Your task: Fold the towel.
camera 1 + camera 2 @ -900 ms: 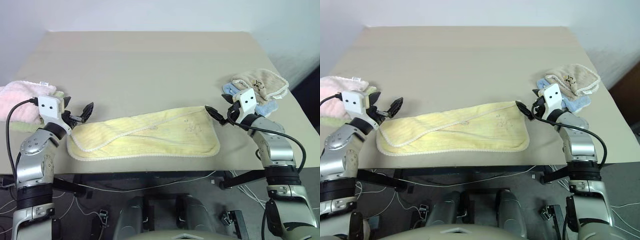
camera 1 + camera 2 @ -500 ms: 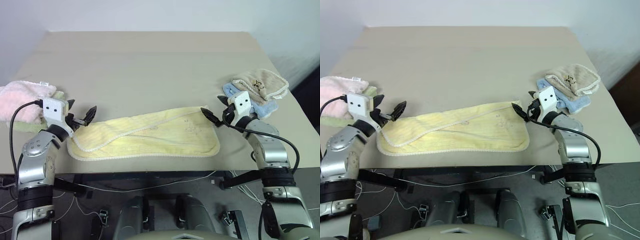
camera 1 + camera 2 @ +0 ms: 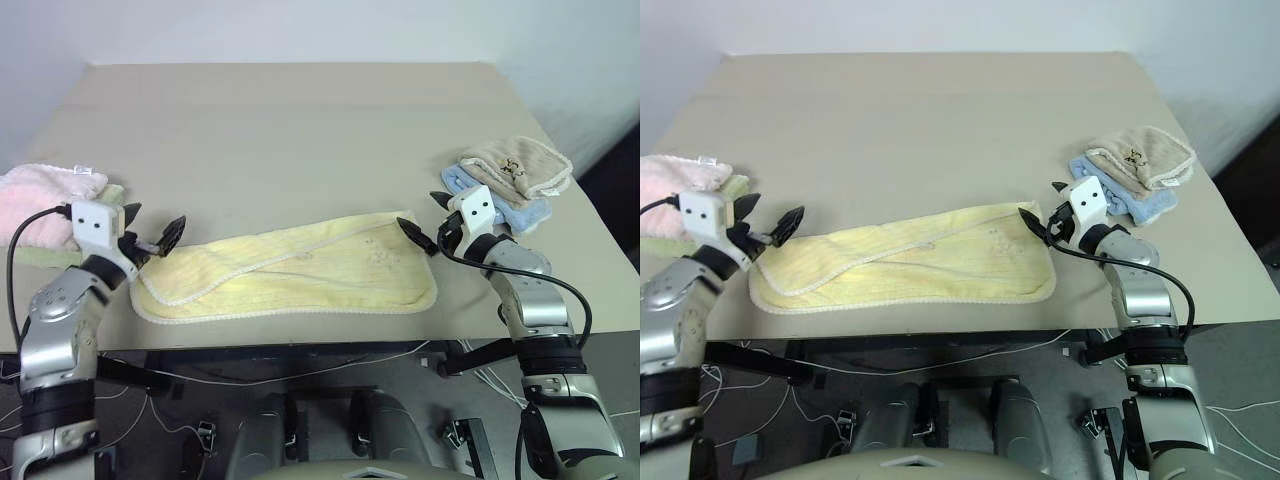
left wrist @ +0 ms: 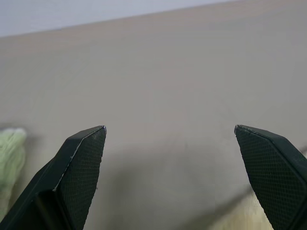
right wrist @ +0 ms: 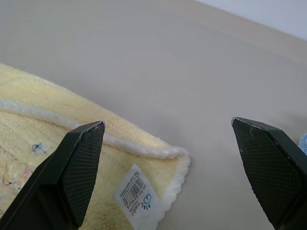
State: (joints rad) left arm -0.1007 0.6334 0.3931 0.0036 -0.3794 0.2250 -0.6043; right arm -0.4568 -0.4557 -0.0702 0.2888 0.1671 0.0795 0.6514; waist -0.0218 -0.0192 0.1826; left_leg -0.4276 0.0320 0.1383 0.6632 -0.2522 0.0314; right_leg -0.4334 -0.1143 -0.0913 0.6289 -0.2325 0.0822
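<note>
So the towel (image 3: 290, 272) was lying on the table (image 3: 300, 130) near the front edge, already folded lengthwise into a long pale yellow strip with its lighter stitched edge running across the top layer. It stretched pretty much from one arm to the other. The left gripper (image 3: 150, 232) sat just off the towel's left end, fingers spread wide and nothing between them, and from the left wrist view you could see bare table between the two black fingertips (image 4: 84, 158). The right gripper (image 3: 428, 222) was at the towel's far right corner, also wide open and empty, sort of hanging over that corner rather than pinching it. The right wrist view gave a nice look at that corner, with a small white care label (image 5: 135, 196) on the cloth and the scalloped hem curling round. Off to the right side there was a beige-tan towel (image 3: 515, 165) with dark embroidery sitting on top of a blue cloth (image 3: 520, 212), just behind the right gripper. On the far left a fluffy pink towel (image 3: 40, 195) lay on a pale green cloth (image 3: 45, 255).
</note>
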